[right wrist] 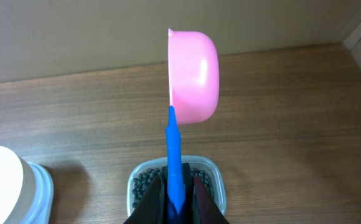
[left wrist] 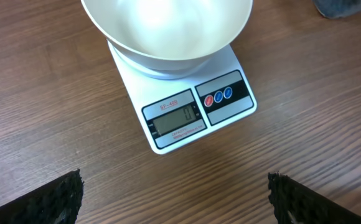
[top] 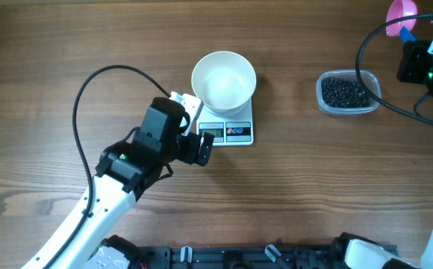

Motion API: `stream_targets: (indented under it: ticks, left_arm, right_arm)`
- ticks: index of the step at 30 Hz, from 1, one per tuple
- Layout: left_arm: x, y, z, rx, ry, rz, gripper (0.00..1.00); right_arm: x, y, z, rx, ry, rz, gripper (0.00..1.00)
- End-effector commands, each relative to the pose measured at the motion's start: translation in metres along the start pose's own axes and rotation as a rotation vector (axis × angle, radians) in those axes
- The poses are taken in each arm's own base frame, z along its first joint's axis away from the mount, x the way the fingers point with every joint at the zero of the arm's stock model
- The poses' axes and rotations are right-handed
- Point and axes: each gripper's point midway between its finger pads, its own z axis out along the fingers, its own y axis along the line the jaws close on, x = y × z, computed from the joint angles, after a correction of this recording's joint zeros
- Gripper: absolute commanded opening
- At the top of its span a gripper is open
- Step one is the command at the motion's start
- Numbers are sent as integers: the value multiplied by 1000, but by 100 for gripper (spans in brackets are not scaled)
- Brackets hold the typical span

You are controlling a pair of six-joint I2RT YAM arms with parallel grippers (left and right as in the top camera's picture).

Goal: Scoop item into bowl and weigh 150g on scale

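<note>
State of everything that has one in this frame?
bowl: empty, sitting on the scale.
scale: on, display reads zero.
beads: in the tub, none in the bowl.
tub: uncovered.
scoop: held by its blue handle, cup tipped sideways.
left gripper: open, holding nothing.
right gripper: shut on scoop.

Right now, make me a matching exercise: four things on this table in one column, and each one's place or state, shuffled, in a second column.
1. bowl
2. beads
3. pink scoop
4. left gripper

A. held by its blue handle in the right gripper
B. in the clear tub
C. open, holding nothing
D. on the scale

Pairs: 1-D, 2-B, 3-A, 4-C.
</note>
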Motion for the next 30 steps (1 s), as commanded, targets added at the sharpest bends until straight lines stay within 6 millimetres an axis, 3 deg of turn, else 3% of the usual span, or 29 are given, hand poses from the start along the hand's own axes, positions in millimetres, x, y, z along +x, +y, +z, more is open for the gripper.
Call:
stream_targets:
  ticks: [1,13,20,25,30]
  left_arm:
    - [6,-2,1,11,26,-5,100]
    - [9,0,1,-2,40,8,100]
    - [15,11,-6,59,68,-73,100]
    - [5,32,-28,107,-8,-113,100]
    - [-16,60,-70,158,-195,-159,100]
  right_arm:
    - [-6,5,-3,-20,-16,10,4]
    - [-5,5,-3,-21,-15,10,4]
    - [-5,5,-3,-21,-12,10,4]
    - [-3,5,-3,-21,-6,11,4]
    - [-2,5,-3,-21,0,12,4]
